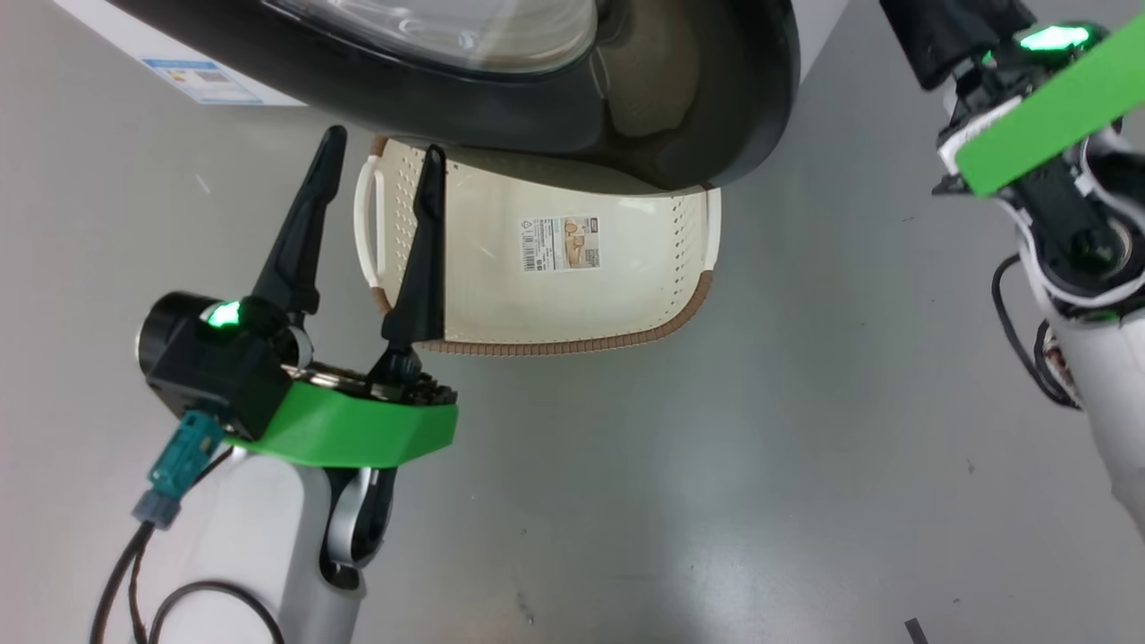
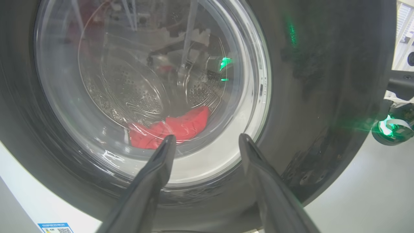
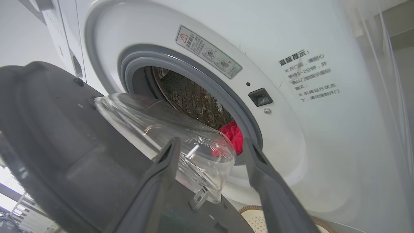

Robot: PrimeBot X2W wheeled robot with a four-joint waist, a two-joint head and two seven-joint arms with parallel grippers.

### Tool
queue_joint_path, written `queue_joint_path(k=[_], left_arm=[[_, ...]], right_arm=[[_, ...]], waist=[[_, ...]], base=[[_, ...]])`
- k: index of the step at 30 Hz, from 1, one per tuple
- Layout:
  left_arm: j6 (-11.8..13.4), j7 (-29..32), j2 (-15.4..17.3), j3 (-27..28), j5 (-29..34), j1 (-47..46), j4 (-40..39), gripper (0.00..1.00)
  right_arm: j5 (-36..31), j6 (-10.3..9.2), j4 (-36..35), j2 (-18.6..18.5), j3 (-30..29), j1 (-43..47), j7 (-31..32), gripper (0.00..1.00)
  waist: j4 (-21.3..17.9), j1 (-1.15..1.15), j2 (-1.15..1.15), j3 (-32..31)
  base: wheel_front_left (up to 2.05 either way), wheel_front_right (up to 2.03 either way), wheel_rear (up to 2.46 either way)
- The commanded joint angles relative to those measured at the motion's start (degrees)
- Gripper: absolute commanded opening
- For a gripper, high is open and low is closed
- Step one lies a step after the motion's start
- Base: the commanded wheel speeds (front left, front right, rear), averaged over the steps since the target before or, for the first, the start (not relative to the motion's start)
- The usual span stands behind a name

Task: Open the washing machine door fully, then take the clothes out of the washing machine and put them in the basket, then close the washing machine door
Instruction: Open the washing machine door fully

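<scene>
- Left gripper (image 1: 385,143) hangs with its two dark fingers spread wide and nothing between them, pointing at the outer face of the washing machine door (image 1: 626,116).
- Right gripper (image 3: 211,140) is likewise spread wide and empty, beside the door's inner side and its glass bowl (image 3: 155,119).
- Partly open, the door stands out over the basket (image 1: 555,344) on the floor (image 1: 716,492).
- Red clothes (image 3: 233,136) lie in the steel drum (image 3: 190,97) of the washing machine (image 3: 291,48).

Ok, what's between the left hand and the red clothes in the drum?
The round glossy black-rimmed washing machine door. In the left wrist view, the left hand faces its bulging clear glass window, and the bright red fabric clothes show through it.
</scene>
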Motion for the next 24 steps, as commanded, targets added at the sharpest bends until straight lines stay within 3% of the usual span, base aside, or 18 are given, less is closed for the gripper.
queue_joint_path(k=[1,10,16,24], left_arm=[[0.14,-0.27,1.14,2.1,-0.11,1.72,-1.79,1.0],[0.23,-0.27,1.14,2.54,-0.62,3.02,-3.21,1.0],[0.6,-0.27,1.14,2.39,-0.4,3.76,-3.85,1.0],[0.99,-0.27,1.14,2.84,0.11,4.6,-5.61,1.0]], right_arm=[[-1.68,0.44,-2.77,0.18,0.44,2.55,-2.01,1.0],[-16.93,0.44,-5.9,0.36,-1.64,10.17,-16.52,1.0],[-26.85,0.44,-7.29,1.72,-3.32,15.15,-20.49,1.0],[-42.4,0.44,-12.82,6.2,-7.44,23.06,-23.22,1.0]], waist=[[-0.42,0.0,0.0,-0.28],[-1.73,0.0,0.0,-1.3],[-2.18,0.0,0.0,-1.75],[-3.18,0.0,0.0,-1.46]], base=[[0.0,0.0,0.0],[0.0,0.0,0.0],[0.0,0.0,0.0],[0.0,0.0,0.0]])
